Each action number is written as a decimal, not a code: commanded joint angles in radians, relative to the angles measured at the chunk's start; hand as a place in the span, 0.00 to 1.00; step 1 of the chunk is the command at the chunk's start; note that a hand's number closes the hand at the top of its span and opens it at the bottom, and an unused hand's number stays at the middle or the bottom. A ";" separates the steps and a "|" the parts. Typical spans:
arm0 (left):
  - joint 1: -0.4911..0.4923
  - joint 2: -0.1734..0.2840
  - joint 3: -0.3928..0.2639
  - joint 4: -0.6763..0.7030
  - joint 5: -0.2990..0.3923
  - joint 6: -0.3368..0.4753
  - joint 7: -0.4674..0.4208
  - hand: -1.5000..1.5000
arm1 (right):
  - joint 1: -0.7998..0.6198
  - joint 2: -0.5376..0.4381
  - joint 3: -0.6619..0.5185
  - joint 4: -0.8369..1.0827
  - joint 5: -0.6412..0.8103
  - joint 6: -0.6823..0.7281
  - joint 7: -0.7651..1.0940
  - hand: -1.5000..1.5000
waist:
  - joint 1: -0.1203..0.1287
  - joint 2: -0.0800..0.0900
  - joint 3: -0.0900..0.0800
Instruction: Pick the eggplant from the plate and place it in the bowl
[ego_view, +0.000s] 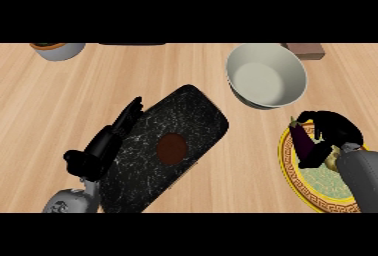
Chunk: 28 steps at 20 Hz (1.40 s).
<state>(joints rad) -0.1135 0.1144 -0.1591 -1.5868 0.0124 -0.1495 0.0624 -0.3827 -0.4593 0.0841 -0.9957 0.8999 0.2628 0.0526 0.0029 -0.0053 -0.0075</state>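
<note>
**Eggplant under the right hand, on the plate**

The eggplant (306, 145) lies on the plate (299, 187), at the plate's upper left part, with its long body running from 11 o'clock to 5 o'clock. The right hand (336, 131) is over it, and its fingers curl around the far side of the body, so part of the eggplant is hidden. I judge the hand is closing on it; whether it is already lifted I cannot tell.

An eggplant is probably light, with smooth and a little slippery skin, and firm enough not to bend. The best hold is likely across the thick middle, where the hand is now, not at the thin stem end.

The bowl (266, 77) stands near the plate, at about 11 o'clock from it, apart from the rim. To the left on the surface (66, 100) lies a dark tray (184, 120) with a brown disc (172, 149) on it. The left hand (100, 150) rests at the tray's left edge, fingers straight. A small pot (59, 50) stands at the far left corner.
</note>
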 joint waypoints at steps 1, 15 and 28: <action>-0.013 -0.006 0.025 -0.019 0.010 -0.018 0.039 0.50 | -0.016 0.036 -0.013 0.029 0.048 -0.047 0.003 1.00 | 0.001 0.006 0.008; -0.012 0.006 0.031 -0.007 0.015 -0.029 0.025 0.50 | -0.179 0.436 0.353 -0.289 0.281 -0.066 0.321 1.00 | -0.004 0.002 0.007; 0.003 0.005 0.038 -0.028 0.006 -0.031 0.029 0.50 | -0.354 0.443 0.044 -0.446 0.039 -0.223 0.355 1.00 | 0.004 0.006 0.008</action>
<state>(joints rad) -0.1141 0.1051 -0.1420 -1.6014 0.0018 -0.1638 0.0845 -0.6705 -0.0076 0.2428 -1.4655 0.9926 0.0502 0.4215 0.0034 -0.0015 0.0001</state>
